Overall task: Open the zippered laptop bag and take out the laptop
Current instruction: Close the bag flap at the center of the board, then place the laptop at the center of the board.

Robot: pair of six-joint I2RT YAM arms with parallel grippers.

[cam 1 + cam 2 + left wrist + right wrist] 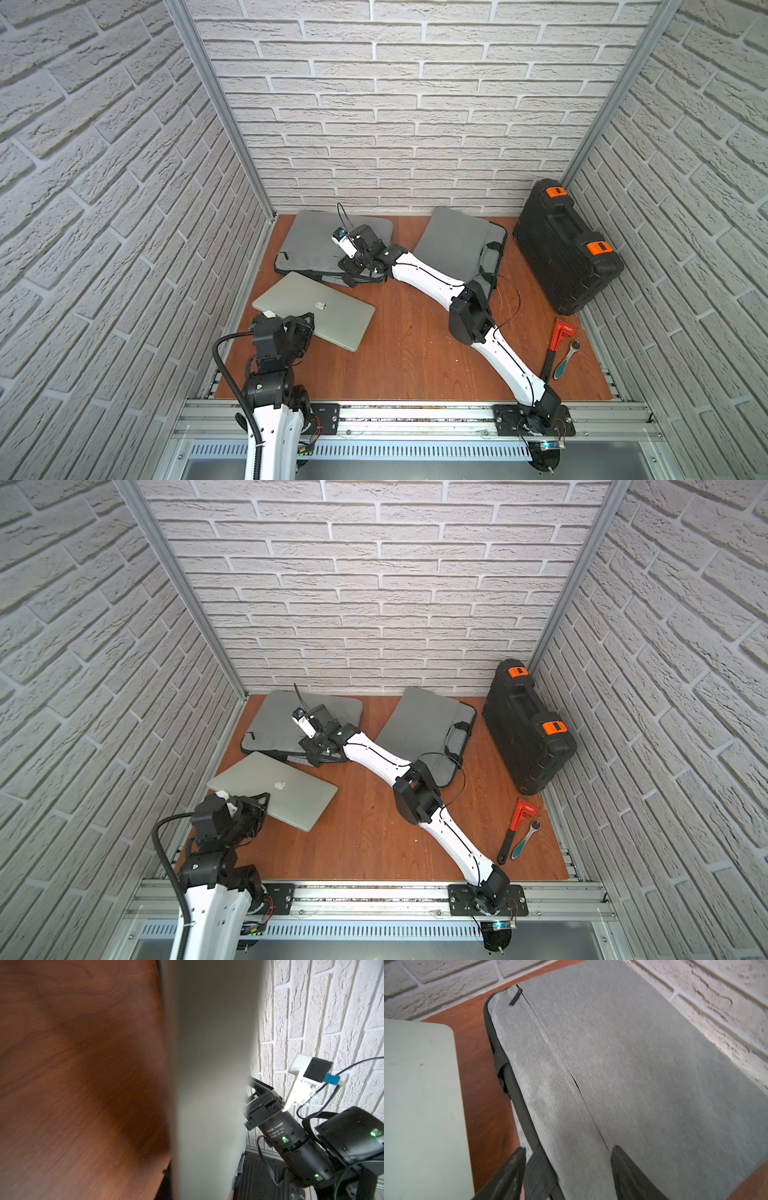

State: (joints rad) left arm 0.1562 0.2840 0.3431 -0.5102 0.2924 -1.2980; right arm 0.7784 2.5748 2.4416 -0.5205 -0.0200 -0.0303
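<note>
Lower left in both top views: left gripper [302, 326] on the near long edge of the silver laptop [320, 309], clamped onto that edge by the look of it. Can't actually see the fingers from up there, hidden under the wrist. No help from the left wrist view either: just a blurry grey slab of laptop down the middle of the frame, brown table [72, 1064] left of it, brick wall [311, 1012] right of it. Laptop fully out of the bag, held up above the table just in front of it, logo up.

Moving to the centre: grey laptop bag [316, 241] flat at the back of the table, right gripper [351, 270] low over its near right edge. Jaws hard to read from above. Sorted by the right wrist view: fingers [510, 1176] spread wide, gripping nothing, black handle strap [521, 1105] between them along the bag's edge. Also shows a zipper pull [516, 996] near the far corner.

Further right, top views only: second grey bag [453, 245], black tool case [565, 249] with orange latches, then red wrench [559, 336] and ratchet [567, 359] near the right edge.
</note>
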